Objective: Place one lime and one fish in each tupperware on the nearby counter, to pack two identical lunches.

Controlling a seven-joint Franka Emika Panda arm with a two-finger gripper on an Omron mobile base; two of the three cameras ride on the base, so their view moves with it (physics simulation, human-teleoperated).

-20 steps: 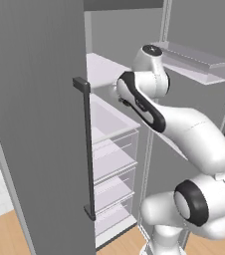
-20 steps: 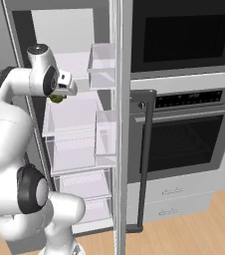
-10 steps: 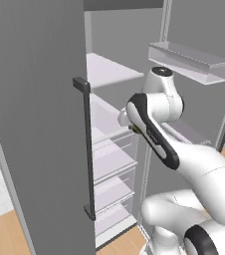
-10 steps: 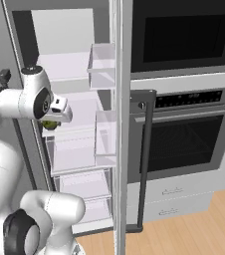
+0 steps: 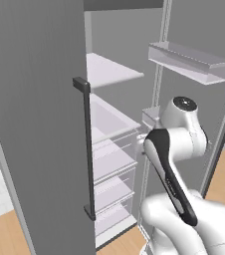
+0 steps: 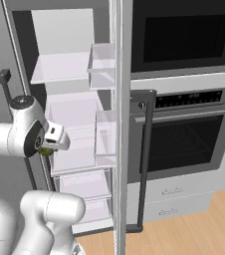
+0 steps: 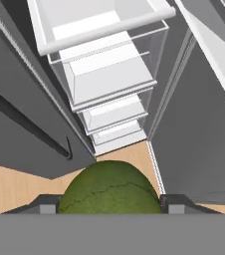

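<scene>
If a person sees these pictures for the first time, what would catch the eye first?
Probably the open fridge with its bare white shelves, and the white arm in front of it. The gripper is closed on a green lime, seen large in the hand view. To the right stands a dark wall oven.

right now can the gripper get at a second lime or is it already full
Probably not. The gripper is shut on a lime, which sits between its fingertips in the hand view. It hangs in front of the open fridge, whose visible shelves show no other lime.
</scene>
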